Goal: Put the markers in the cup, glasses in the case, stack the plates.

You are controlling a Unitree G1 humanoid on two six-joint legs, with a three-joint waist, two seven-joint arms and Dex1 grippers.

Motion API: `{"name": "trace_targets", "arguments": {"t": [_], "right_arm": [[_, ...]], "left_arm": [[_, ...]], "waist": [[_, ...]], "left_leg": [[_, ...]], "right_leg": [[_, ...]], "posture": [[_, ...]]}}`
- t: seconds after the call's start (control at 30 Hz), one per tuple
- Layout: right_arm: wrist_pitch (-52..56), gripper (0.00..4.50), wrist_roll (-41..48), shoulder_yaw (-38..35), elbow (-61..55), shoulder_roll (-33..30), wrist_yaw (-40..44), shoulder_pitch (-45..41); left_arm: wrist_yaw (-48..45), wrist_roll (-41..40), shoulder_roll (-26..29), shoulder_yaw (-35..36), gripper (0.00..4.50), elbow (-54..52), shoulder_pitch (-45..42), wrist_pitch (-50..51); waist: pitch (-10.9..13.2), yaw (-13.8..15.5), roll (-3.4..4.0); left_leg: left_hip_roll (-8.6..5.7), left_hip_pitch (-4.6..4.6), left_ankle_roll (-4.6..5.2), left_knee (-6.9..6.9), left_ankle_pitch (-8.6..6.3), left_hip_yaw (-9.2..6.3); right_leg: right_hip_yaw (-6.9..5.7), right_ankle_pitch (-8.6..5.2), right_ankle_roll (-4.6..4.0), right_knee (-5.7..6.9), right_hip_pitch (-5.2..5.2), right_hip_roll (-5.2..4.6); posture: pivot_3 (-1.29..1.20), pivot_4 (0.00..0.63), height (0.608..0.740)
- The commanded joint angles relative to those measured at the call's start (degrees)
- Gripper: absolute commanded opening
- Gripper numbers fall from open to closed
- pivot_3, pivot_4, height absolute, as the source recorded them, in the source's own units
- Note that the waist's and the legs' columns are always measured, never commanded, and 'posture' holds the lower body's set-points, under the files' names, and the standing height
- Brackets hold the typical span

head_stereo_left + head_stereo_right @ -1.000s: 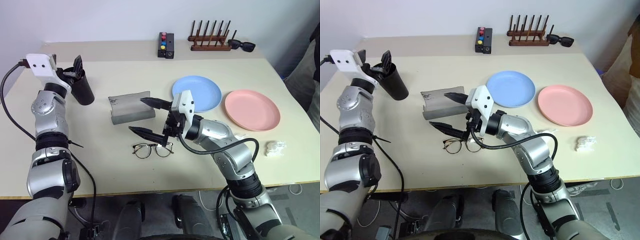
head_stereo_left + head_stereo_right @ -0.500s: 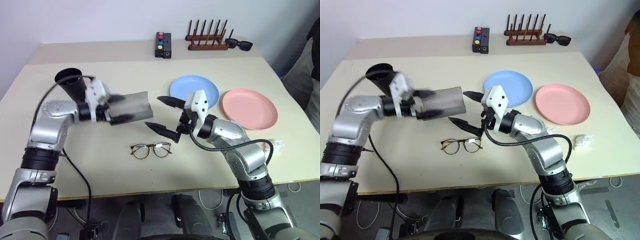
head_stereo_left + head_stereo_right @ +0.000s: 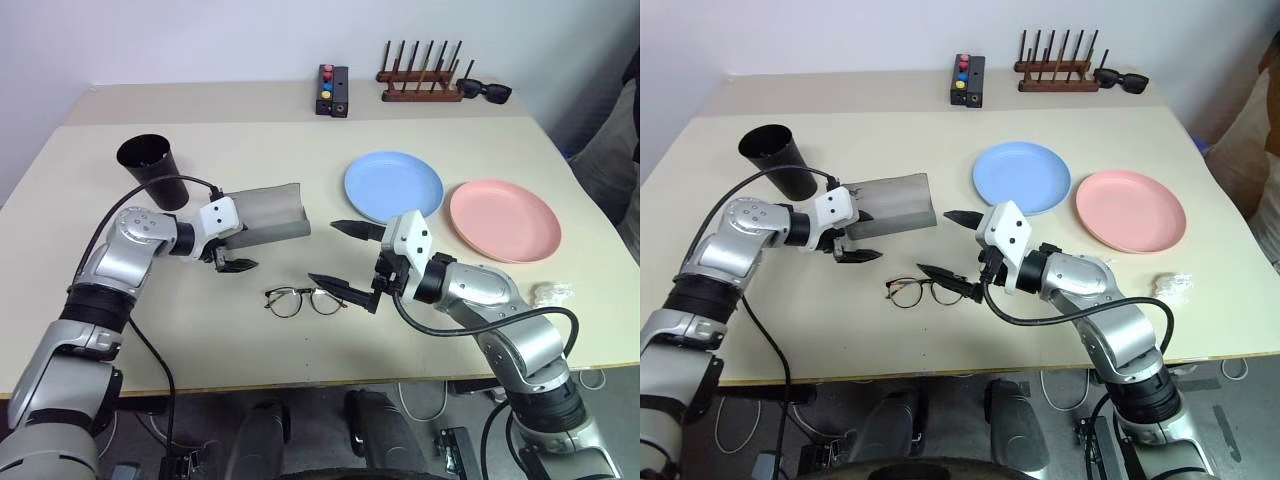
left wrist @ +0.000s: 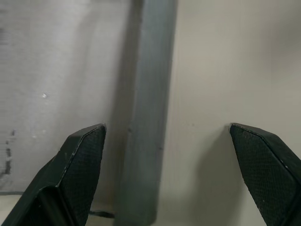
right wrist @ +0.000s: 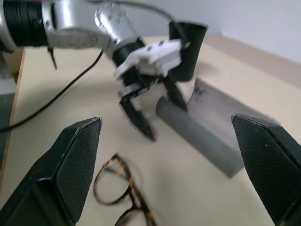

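While the thin dark-framed eyeglasses (image 3: 305, 300) lie flat on the beige desk (image 3: 300, 350) in the left eye view, the grey felt-like hinged case (image 3: 268, 213) sits open just behind them, with the left tool (image 3: 228, 250) spread at its near-left end and the right tool (image 3: 340, 258) released, gripping nothing, beside the glasses. Seen from the left wrist, both fingers (image 4: 77, 160) straddle the case's edge (image 4: 146, 117) without clamping it. From the right wrist, glasses (image 5: 123, 195), case (image 5: 211, 127) and tall black tapered cup (image 5: 188, 49) appear, the cup upright behind the case.

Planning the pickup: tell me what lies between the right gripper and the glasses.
Nothing: only air separates the right gripper from the glasses, seen in the left eye view.
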Motion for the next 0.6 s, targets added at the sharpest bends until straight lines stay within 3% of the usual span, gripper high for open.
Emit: {"name": "trace_targets", "arguments": {"t": [0.03, 0.13, 0.6], "right_arm": [[0.5, 4.50, -0.1, -1.3, -2.4, -1.7, 0.0, 0.5], [0.6, 4.50, -0.4, -1.7, -2.1, -2.4, -0.4, 0.7], [-0.1, 4.50, -0.7, -3.3, -1.0, -3.7, 0.0, 1.1]], "left_arm": [[1.0, 0.9, -0.3, 1.1, 3.08, 0.4, 0.1, -1.5], [0.1, 0.1, 0.1, 1.8, 1.58, -1.1, 1.6, -2.2], [-7.7, -8.5, 7.1, 7.3, 1.58, -21.8, 12.3, 7.8]], "waist": [[0.0, 0.0, 0.00], [0.0, 0.0, 0.00], [0.0, -0.2, 0.01]], "left_leg": [[0.00, 0.00, 0.00, 0.02, 0.00, 0.00], [0.00, 0.00, 0.00, 0.04, 0.00, 0.01], [0.07, 0.00, 0.01, -0.01, 0.00, 0.01]], "right_leg": [[0.00, 0.00, 0.00, -0.01, 0.01, 0.00], [0.00, 0.00, 0.00, -0.01, 0.01, -0.02], [0.01, -0.03, -0.04, -0.01, -0.01, -0.02]], "posture": [[0.00, 0.150, 0.735], [0.00, 0.150, 0.735], [0.00, 0.150, 0.735]]}}
